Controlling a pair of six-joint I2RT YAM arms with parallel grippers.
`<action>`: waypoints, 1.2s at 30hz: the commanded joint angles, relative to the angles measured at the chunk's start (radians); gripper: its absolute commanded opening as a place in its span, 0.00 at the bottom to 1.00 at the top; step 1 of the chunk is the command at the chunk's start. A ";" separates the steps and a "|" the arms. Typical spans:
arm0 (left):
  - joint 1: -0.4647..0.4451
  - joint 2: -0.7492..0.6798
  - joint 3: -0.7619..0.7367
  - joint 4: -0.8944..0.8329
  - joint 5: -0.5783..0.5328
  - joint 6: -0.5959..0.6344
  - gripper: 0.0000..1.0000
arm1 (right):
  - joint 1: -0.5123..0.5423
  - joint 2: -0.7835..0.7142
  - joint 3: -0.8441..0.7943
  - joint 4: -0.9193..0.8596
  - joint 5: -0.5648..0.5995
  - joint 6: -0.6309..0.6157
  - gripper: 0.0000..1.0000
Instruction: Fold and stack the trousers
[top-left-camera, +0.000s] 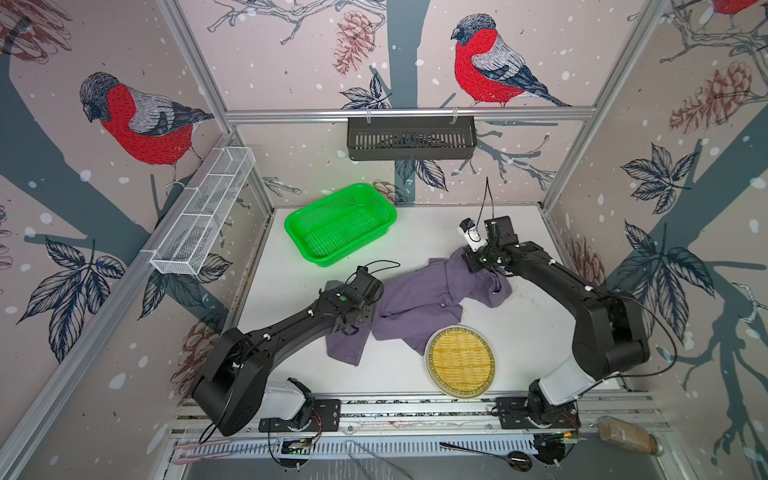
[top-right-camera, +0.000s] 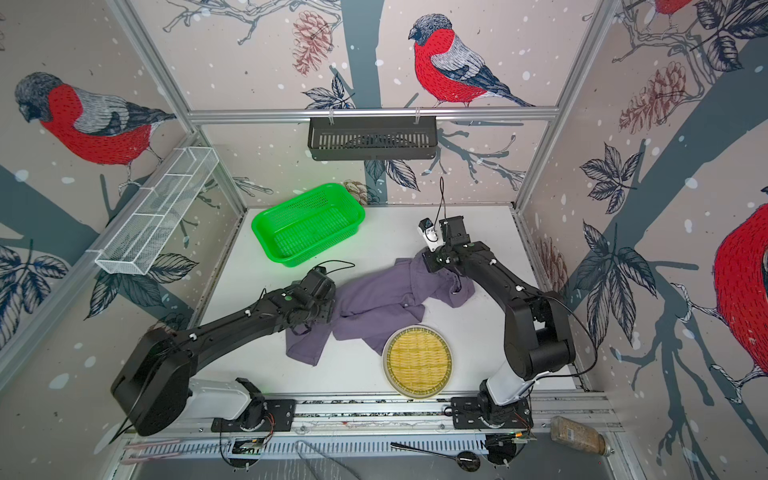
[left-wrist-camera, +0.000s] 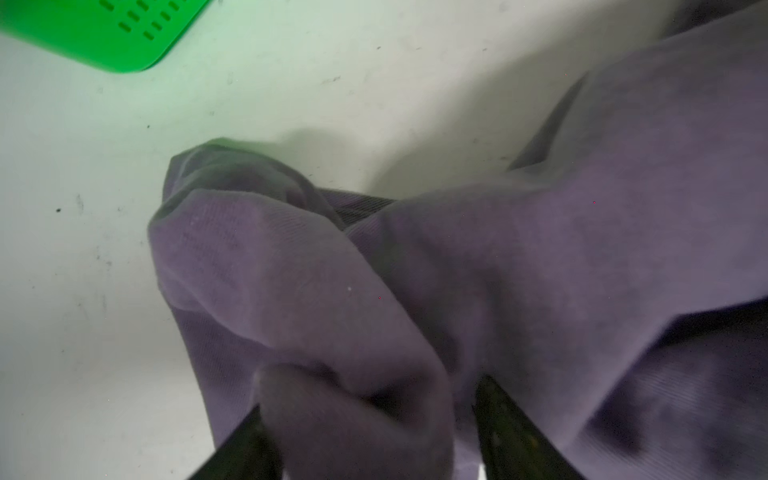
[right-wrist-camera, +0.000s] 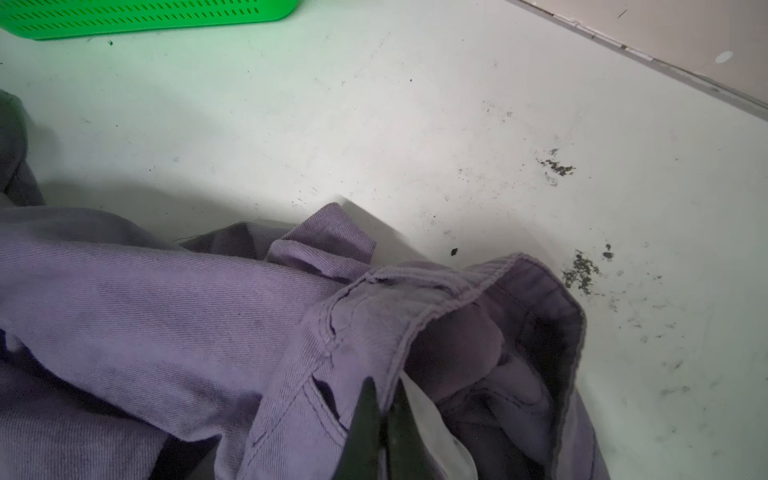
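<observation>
Trousers (top-left-camera: 415, 299) lie crumpled, nothing folded yet; right claw (right-wrist-camera: 384, 424) pinches the waistband (right-wrist-camera: 440, 282); left claw (left-wrist-camera: 370, 399), jaws apart, straddles bunched cloth, grip uncertain.

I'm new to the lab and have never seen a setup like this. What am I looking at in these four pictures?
Two black robot arms, the left arm and the right arm, stand at the near edge of a white table. The two wide pictures come from one camera head overhead and show nearly the same scene. The two close-ups come from cameras on the arms' wrists, looking along the fingers.

On the table lie crumpled purple-grey trousers, a green basket and a round woven tray at their near edge.

The right gripper is shut on cloth near the waistband. The left gripper has its fingers apart with a bunch of cloth between them; whether it grips, I cannot tell.
</observation>
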 joint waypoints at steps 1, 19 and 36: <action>0.019 0.018 0.003 -0.037 -0.049 -0.039 0.53 | -0.007 -0.069 -0.016 0.039 0.020 0.022 0.04; 0.203 -0.203 0.131 -0.135 -0.248 -0.001 0.00 | -0.133 -0.466 -0.079 0.249 0.127 0.124 0.03; 0.397 -0.343 0.284 -0.178 -0.103 0.096 0.00 | -0.223 -0.669 -0.152 0.399 0.094 0.167 0.04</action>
